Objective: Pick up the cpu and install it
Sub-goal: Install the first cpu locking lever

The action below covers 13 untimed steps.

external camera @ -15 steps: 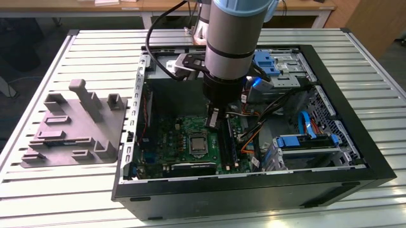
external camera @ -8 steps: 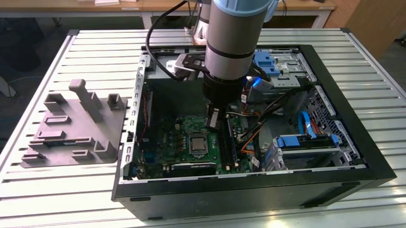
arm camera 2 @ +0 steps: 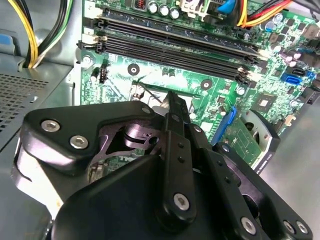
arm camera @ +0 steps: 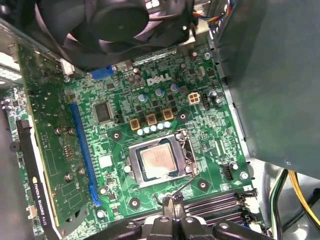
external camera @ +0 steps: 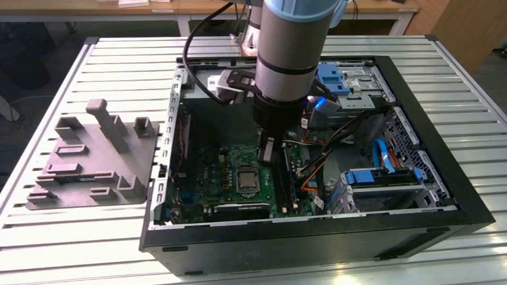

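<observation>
The cpu (arm camera: 159,162), a small square chip with a pale silver top, lies flat inside the silver socket frame (arm camera: 186,150) on the green motherboard (arm camera: 210,125). In the exterior view the cpu (external camera: 246,180) sits low in the open computer case, just below my gripper (external camera: 267,155). My gripper (arm camera: 172,206) hovers by the socket's edge nearest the memory slots, fingers pressed together. Its tip is next to the socket's thin metal lever (arm camera: 181,187). Nothing shows between the fingers. In the second wrist view the gripper (arm camera 2: 172,102) covers most of the socket.
A black fan (arm camera: 115,25) and an upright graphics card (arm camera: 50,150) flank the socket. Memory slots (arm camera 2: 175,45) and cable bundles (arm camera 2: 30,30) lie close by. Blue drive cages (external camera: 380,175) fill the case's right in the exterior view. A grey fixture (external camera: 95,160) stands outside, left.
</observation>
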Motion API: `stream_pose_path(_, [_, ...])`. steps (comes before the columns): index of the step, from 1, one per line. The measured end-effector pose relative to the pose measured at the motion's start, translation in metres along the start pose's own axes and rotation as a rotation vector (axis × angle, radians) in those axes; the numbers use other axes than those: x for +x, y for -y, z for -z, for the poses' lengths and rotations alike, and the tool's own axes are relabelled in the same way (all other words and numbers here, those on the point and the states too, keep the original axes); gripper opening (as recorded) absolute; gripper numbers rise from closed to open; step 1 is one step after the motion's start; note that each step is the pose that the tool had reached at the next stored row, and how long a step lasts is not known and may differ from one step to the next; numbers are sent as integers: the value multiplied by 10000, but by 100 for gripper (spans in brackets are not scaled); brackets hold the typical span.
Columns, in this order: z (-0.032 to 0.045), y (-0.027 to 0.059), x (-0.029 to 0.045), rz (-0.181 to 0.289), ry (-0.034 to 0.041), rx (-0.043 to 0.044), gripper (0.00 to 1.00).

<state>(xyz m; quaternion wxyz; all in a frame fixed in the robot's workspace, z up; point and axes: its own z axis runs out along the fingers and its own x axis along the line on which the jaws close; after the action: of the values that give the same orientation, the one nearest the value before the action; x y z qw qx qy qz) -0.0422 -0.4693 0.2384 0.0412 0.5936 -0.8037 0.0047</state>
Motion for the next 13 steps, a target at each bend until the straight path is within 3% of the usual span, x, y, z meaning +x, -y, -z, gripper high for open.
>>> stream_pose_path(13, [-37,-6,58,773,-53,63,11])
